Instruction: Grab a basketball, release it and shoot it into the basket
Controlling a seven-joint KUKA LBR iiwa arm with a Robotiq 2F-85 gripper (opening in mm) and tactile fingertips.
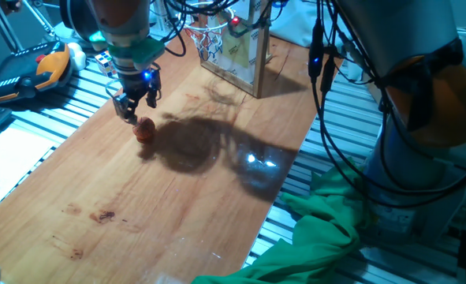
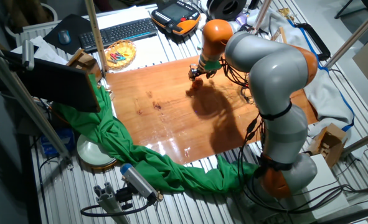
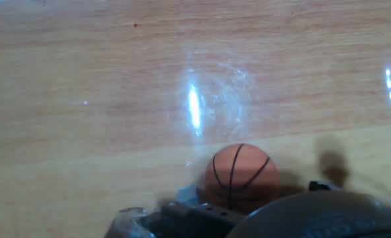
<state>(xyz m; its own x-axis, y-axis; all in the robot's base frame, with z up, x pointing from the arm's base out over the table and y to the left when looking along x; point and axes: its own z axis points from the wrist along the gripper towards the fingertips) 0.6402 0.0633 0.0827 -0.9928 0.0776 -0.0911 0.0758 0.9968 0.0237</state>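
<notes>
A glossy wooden tabletop (image 1: 177,189) is lit by glare. The basketball (image 1: 145,130) rests on it, just below the gripper (image 1: 136,104), whose fingers are seen apart. It is judged light, smooth and prone to rolling — best pinched across its middle.

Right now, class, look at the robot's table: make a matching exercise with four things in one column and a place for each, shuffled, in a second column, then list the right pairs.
Things
1. basketball
2. basket
3. green cloth
4. keyboard

Places
A. draped off the edge of the wooden board
B. on the board just below the gripper
C. beyond the board, beside a mouse
D. at the far end of the board, fixed to an upright backboard

Pairs: 1-B, 2-D, 3-A, 4-C
</notes>
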